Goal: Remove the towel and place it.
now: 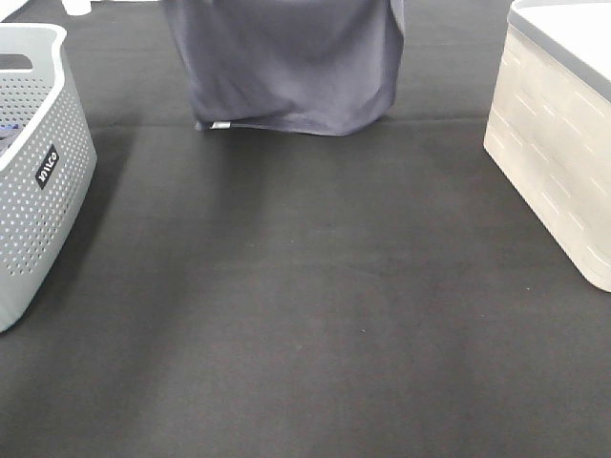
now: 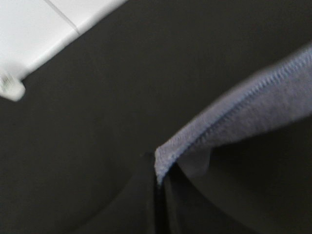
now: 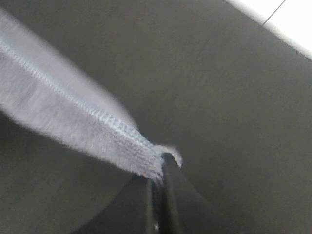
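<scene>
The greyish-lavender towel (image 1: 286,62) hangs spread out at the far middle of the dark table, its lower hem and small white tag (image 1: 221,124) just above or touching the surface. Neither arm shows in the exterior view. In the left wrist view my left gripper (image 2: 160,183) is shut on a stitched corner of the towel (image 2: 229,114). My right gripper (image 3: 157,183) pinches the other hemmed corner of the towel (image 3: 73,114) in the right wrist view. Both hems run taut away from the fingers.
A grey perforated basket (image 1: 38,172) stands at the left edge. A cream-coloured bin (image 1: 558,143) with a grey rim stands at the right edge. Dark table mat (image 1: 305,305) stretches between them. White floor tiles (image 2: 44,29) show beyond the mat.
</scene>
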### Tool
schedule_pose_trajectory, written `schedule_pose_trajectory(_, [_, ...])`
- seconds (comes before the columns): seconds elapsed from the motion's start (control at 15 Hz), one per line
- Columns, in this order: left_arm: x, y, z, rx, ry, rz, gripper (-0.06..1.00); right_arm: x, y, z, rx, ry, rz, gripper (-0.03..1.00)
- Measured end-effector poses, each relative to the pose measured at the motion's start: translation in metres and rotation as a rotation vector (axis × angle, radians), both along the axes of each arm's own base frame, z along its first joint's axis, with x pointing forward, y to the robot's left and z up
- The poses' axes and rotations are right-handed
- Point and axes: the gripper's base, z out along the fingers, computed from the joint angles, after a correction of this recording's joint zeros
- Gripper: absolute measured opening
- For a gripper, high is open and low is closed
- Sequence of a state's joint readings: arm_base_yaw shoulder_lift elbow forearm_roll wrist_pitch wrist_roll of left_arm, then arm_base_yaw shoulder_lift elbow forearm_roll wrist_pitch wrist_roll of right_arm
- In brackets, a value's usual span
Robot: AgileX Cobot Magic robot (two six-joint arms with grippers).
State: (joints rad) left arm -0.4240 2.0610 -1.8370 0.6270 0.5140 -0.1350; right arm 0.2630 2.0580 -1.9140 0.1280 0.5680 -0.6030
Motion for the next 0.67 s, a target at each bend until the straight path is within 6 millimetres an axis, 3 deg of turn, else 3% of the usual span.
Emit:
schedule_pose_trajectory(0.13, [-0.011,-0.008,-0.022,0.099,0.172,0.004,0.0,-0.011,-0.001,-0.021,-0.043,0.211,0.025,0.0])
schedule_pose_trajectory(0.33, [-0.032,-0.011,-0.038,0.139,0.449,-0.046,0.0,-0.033,-0.004,-0.032,-0.102,0.472,0.061,0.0])
schedule_pose_trajectory(0.53, [-0.053,-0.008,-0.055,0.185,0.75,-0.109,0.0,-0.045,-0.004,-0.045,-0.122,0.658,0.082,0.0])
schedule_pose_trajectory(0.67, [-0.056,-0.012,-0.071,0.192,0.838,-0.148,0.0,-0.046,-0.001,-0.056,-0.092,0.706,0.09,0.0])
